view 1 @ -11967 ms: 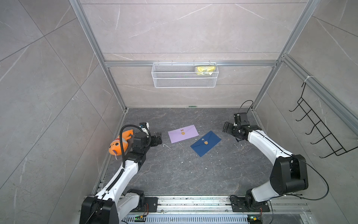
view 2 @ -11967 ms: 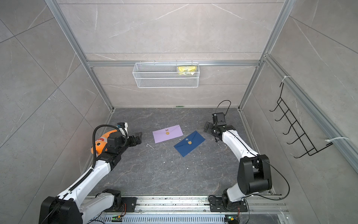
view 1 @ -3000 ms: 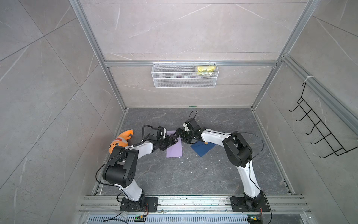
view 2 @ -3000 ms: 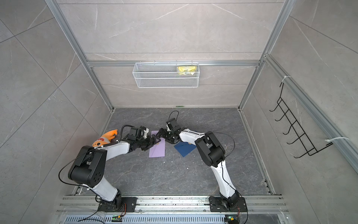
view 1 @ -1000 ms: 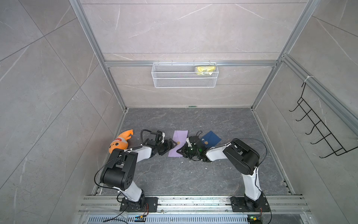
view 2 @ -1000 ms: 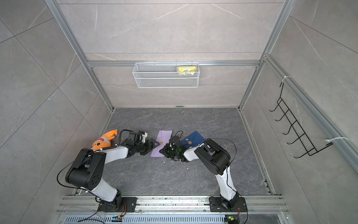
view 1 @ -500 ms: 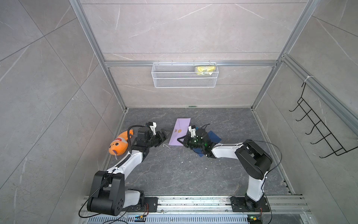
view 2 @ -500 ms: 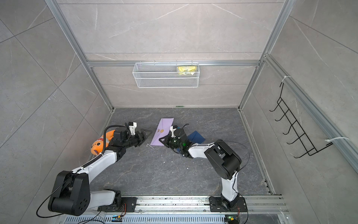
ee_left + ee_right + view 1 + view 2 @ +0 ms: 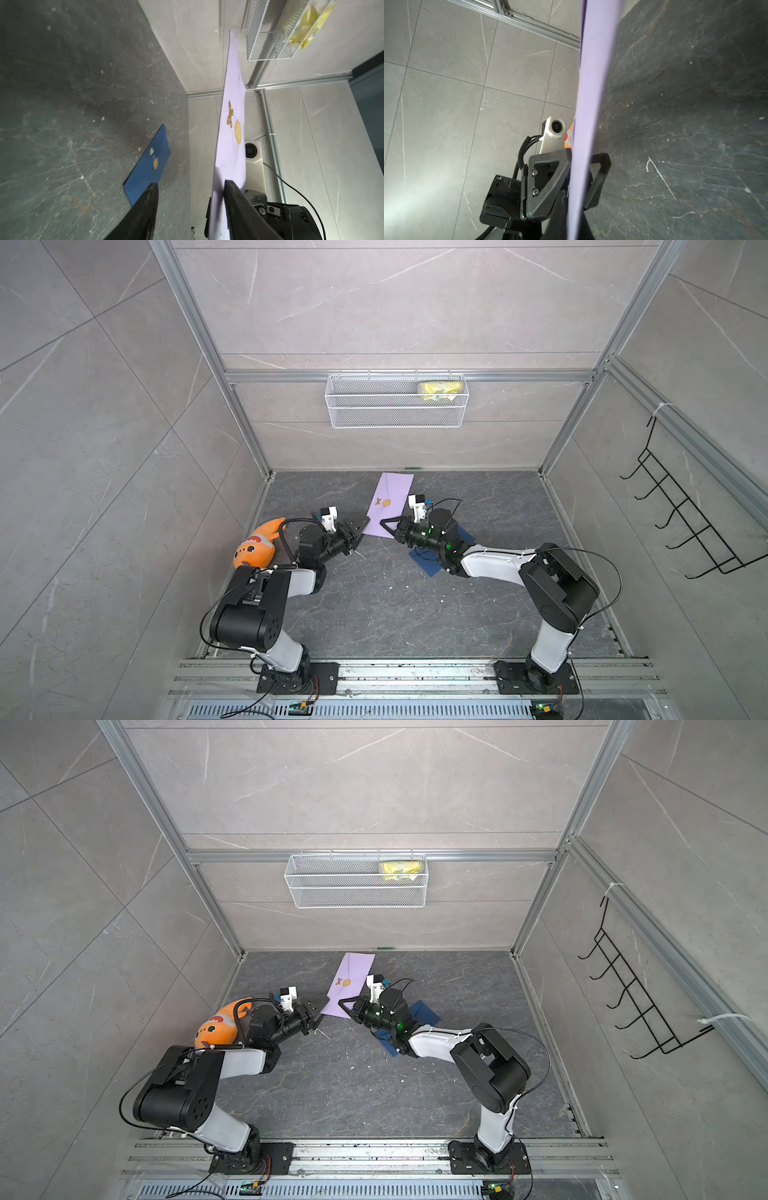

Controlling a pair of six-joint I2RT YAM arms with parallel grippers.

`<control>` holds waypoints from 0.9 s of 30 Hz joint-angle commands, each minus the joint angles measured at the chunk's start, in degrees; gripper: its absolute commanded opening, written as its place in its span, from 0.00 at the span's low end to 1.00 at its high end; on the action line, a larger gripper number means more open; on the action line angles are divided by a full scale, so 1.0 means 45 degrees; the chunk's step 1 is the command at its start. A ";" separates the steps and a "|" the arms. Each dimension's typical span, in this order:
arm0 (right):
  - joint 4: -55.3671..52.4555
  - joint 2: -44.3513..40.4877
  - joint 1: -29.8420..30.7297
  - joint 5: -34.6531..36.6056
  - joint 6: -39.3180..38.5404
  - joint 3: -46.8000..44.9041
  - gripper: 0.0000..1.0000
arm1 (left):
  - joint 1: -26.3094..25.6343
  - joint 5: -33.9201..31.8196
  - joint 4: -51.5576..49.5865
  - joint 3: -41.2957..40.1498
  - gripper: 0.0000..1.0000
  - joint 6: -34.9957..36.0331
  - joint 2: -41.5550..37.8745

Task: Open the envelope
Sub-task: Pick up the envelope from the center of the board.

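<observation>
A soft orange fish toy point(image 9: 254, 545) is lying against the left wall, on the dark, matt, stone-veined floor point(image 9: 374, 605) flecked with pale specks. Just right of it the left gripper point(image 9: 360, 529), black and wedge-fingered, is reaching toward the middle. Its jaws are standing partly apart, one on each side of the lilac envelope point(image 9: 388, 504), whose paper is brushing one finger point(image 9: 234, 199) while the other finger point(image 9: 148, 199) is standing clear of it.

The lilac envelope is a long, thin, smooth paper rectangle. It is being held up off the floor at centre, with its near short edge between the two grippers and its far end pointing toward the back wall. A round gold seal point(image 9: 238, 132) and a small gold butterfly point(image 9: 230, 113) are showing on its upward face.

The right gripper point(image 9: 388, 526) is pinching that near edge from the other side, with its jaws closed tight on the paper. In the right wrist view the sheet is running edge-on, straight out from between them.

A blue envelope point(image 9: 149, 164) with its own gold seal is lying flat on the floor. In both top views it is partly hidden beneath the right arm.

On the back wall a white wire-mesh basket point(image 9: 395, 406) is holding a crumpled yellow packet point(image 9: 440, 388), and a black wire hook rack point(image 9: 685, 522) is hanging on the right wall
</observation>
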 commanded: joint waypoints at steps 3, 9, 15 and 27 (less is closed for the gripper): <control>0.0776 -0.0048 0.0094 0.0114 0.0043 0.0304 0.10 | -0.0301 0.0215 0.2548 0.0097 0.43 -0.0865 0.0061; 0.0629 -0.0023 0.0112 0.0231 -0.0052 0.0460 0.11 | -0.0489 0.0137 0.2539 0.0132 0.38 -0.0907 0.0011; 0.0314 0.0053 0.0177 0.0233 -0.0105 0.0651 0.13 | -0.0477 0.0003 0.2510 0.0097 0.27 -0.0904 -0.0169; -0.0334 -0.0143 0.0393 0.0299 -0.0502 0.0720 0.35 | -0.0538 -0.0388 -0.1148 0.0165 0.00 0.1130 -0.2592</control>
